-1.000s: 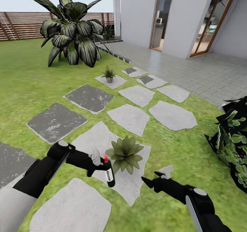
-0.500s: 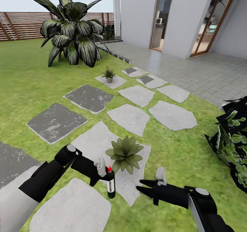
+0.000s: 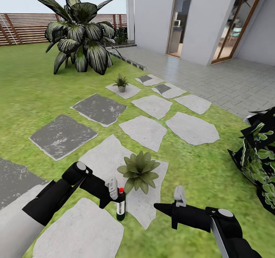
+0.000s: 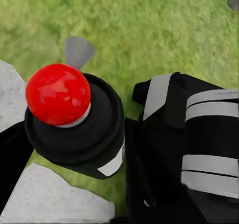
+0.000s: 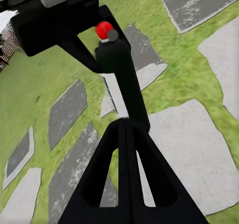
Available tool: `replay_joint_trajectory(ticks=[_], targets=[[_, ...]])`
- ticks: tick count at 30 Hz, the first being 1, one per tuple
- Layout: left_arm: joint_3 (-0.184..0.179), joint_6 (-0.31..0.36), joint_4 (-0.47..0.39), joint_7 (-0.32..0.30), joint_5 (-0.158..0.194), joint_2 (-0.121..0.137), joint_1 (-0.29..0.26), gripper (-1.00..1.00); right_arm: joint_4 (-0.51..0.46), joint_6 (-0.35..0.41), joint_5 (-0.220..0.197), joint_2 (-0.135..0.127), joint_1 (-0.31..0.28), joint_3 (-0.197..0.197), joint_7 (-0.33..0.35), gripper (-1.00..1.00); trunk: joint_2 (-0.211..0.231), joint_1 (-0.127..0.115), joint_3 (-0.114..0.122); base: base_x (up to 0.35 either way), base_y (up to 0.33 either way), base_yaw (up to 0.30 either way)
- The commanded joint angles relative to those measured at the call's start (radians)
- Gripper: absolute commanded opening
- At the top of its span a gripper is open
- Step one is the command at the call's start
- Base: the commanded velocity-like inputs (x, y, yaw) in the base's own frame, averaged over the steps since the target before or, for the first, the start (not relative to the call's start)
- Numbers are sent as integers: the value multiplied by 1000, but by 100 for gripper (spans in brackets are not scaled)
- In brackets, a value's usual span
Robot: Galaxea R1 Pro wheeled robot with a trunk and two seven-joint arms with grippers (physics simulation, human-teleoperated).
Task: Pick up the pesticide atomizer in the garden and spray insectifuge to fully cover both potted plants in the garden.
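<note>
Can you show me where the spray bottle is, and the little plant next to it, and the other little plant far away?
pesticide atomizer (image 3: 121,210), head view, on its dark body.
near potted plant (image 3: 139,169), head view, middle of its leaf rosette.
far potted plant (image 3: 121,83), head view, on its leaves above the small grey pot.
</note>
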Motion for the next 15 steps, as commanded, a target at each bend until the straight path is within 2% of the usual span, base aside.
replay_joint_trajectory(ticks=[1,2,4,7,10,15], targets=[[-1,11,-1,-6,-23,0,-1,-100,-1,9,0,0,-1,-1,4,-100,0,0,-1,0,0,0],[-1,10,-1,-6,-43,-1,-1,-100,-1,10,0,1,-1,0,4,-100,0,0,-1,0,0,0],[-2,11,-1,-6,-58,-3,-7,-100,0,11,0,2,-1,1,3,-100,0,0,-1,0,0,0],[-13,11,0,-6,-63,-4,-29,-100,0,25,0,2,-1,1,3,-100,0,0,-1,0,0,0],[-49,11,1,-6,-65,-9,-46,-100,0,76,0,2,-1,2,3,-100,0,0,-1,0,0,0],[-63,11,1,-6,-65,-12,-62,-100,1,97,0,2,-3,2,3,-100,0,0,-1,0,0,0]])
